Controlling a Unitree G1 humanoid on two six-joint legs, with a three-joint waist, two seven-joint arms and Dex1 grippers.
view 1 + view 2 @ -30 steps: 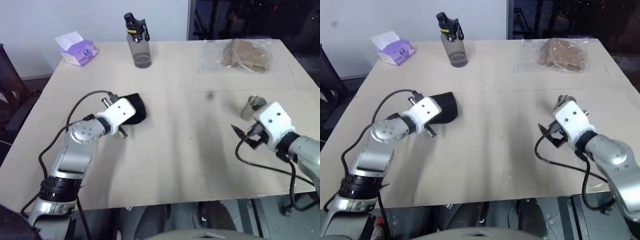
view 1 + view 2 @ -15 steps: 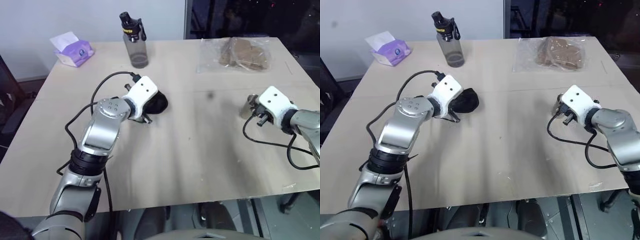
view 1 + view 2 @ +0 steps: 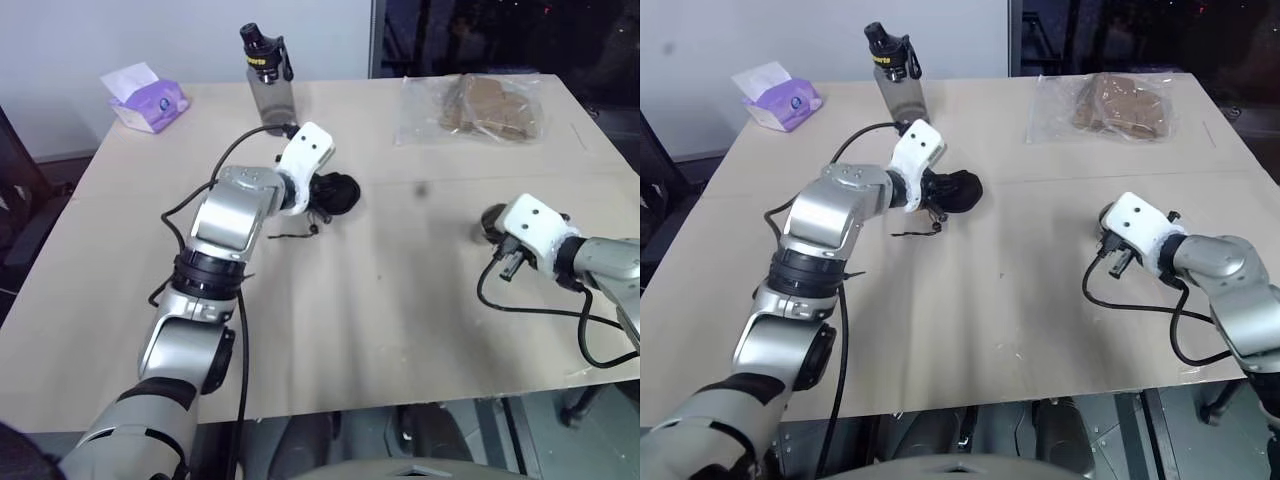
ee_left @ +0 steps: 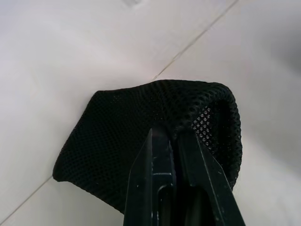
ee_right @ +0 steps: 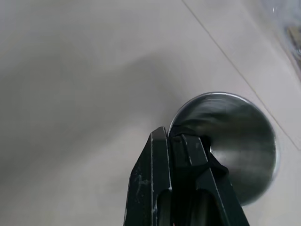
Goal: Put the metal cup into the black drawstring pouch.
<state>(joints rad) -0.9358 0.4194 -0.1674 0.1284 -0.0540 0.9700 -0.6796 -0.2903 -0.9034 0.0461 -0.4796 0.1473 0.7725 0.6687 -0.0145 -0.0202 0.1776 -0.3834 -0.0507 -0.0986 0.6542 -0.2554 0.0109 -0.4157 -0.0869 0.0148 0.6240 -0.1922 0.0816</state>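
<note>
The black drawstring pouch (image 3: 338,190) hangs bunched near the table's middle, with its thin cord (image 3: 290,233) trailing below it. My left gripper (image 4: 171,134) is shut on the rim of the pouch's (image 4: 141,127) mesh mouth. At the right side of the table stands the metal cup (image 3: 489,220), a small shiny tumbler half hidden behind my right wrist. In the right wrist view my right gripper (image 5: 170,135) is shut on the rim of the cup (image 5: 235,141), one finger inside and one outside.
A grey bottle with a black cap (image 3: 270,78) stands at the back, a purple tissue pack (image 3: 146,98) at the back left. A clear plastic bag with brown contents (image 3: 480,105) lies at the back right. The wooden table (image 3: 380,330) is bare between the two arms.
My left arm carried the pouch to the right and away from me, raising it. My right gripper, open beside the cup a second ago, has shut on its rim.
</note>
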